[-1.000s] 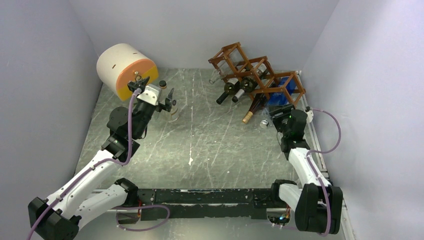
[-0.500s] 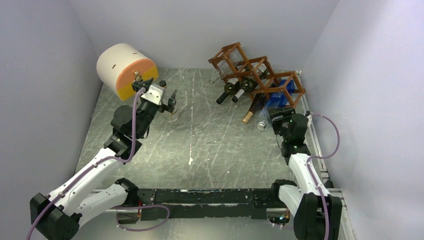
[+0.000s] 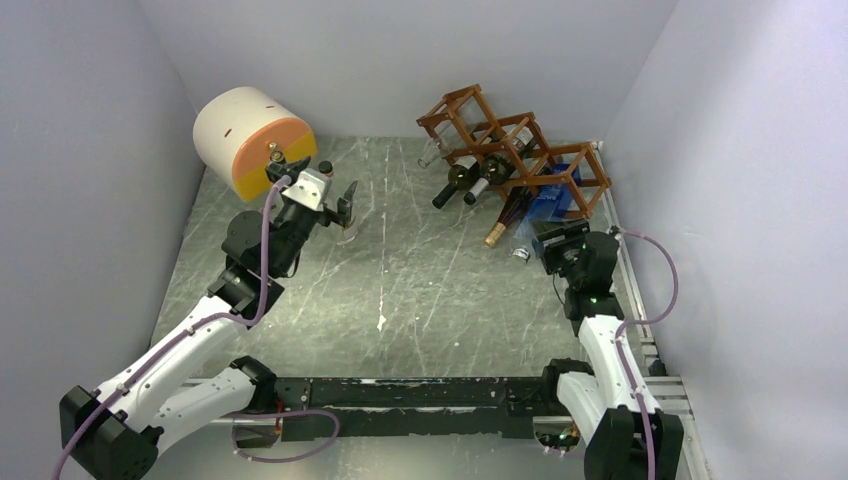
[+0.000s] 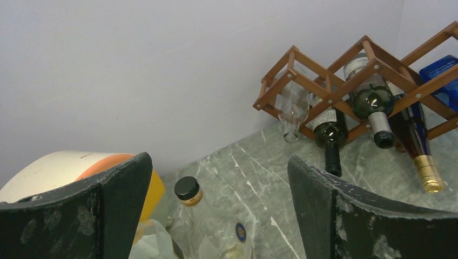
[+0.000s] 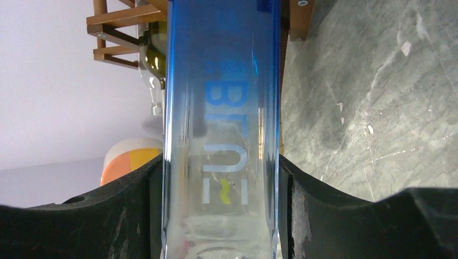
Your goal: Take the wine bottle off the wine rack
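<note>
The wine rack (image 3: 545, 160), a reddish-brown lattice, stands at the far right. My right gripper (image 3: 545, 240) is shut on a blue-tinted glass wine bottle (image 3: 548, 203) just in front of the rack's right-hand cubby. The bottle's far end still reaches the frame. In the right wrist view the bottle (image 5: 221, 124) fills the gap between both fingers, with the rack (image 5: 116, 19) behind it. My left gripper (image 3: 335, 195) is open at the far left. It hangs over a clear bottle with a black cap (image 4: 189, 189) and holds nothing.
Two dark bottles (image 4: 329, 129) (image 4: 372, 100), a gold-capped one (image 4: 418, 140) and a clear one (image 4: 293, 105) lie in the rack (image 4: 378, 63). A white-and-orange cylinder (image 3: 250, 140) lies far left. Walls close in on three sides.
My right gripper has drawn back toward the near edge with the blue bottle, pulling it further out of the rack. The left gripper shifted slightly away from the cylinder, then held still.
</note>
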Motion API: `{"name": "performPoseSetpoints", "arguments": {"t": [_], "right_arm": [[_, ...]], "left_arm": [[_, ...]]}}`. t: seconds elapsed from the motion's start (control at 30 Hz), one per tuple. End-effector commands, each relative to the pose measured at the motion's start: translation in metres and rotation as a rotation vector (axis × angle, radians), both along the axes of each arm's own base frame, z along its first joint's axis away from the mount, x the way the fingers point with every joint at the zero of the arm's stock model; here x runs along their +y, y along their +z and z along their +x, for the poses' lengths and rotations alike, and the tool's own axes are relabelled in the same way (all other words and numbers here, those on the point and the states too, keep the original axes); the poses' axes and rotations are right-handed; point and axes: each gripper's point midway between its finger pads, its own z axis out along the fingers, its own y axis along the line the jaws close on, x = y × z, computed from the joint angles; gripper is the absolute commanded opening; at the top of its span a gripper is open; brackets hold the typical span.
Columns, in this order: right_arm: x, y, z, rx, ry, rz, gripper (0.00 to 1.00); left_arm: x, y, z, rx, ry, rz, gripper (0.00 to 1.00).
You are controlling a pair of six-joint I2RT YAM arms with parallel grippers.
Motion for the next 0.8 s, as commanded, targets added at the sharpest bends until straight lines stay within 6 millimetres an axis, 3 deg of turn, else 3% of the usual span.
{"name": "performPoseSetpoints", "arguments": {"t": [0.0, 0.53, 0.77], "right_arm": [[0.014, 0.066, -0.002, -0.223, 0.084, -0.009, 0.0], [0.016, 0.087, -0.026, -0.283, 0.053, 0.08, 0.0], [0.018, 0.088, -0.037, -0.256, 0.049, 0.112, 0.0]], "left_arm": [[-0.011, 0.026, -0.01, -0.037, -0.067, -0.046, 0.99], [-0.017, 0.023, -0.011, -0.03, -0.084, -0.038, 0.99], [-0.019, 0.021, -0.011, -0.027, -0.088, -0.034, 0.99]]}}
